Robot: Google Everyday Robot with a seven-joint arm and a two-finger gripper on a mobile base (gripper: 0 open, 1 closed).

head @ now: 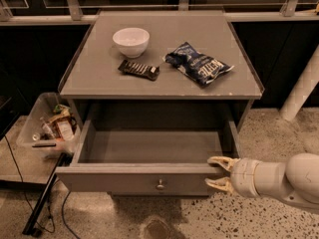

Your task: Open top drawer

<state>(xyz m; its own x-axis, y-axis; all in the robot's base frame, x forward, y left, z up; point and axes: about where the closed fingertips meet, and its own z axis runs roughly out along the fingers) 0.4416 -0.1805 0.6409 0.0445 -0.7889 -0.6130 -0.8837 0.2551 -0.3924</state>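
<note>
The top drawer (114,179) of the grey cabinet is pulled far out. Its shallow grey box is empty and its front panel has a small round metal knob (160,185) at centre. My gripper (217,173) is at the right end of the drawer front, one cream finger (219,161) above the front's top edge and one below it. The fingers are spread apart, not closed on anything. My white arm (284,179) comes in from the right edge.
On the cabinet top (99,76) stand a white bowl (131,41), a dark snack bar (139,69) and a blue chip bag (198,63). A clear bin of clutter (50,126) sits on the floor at left, with cables by it. A white post (301,86) stands at right.
</note>
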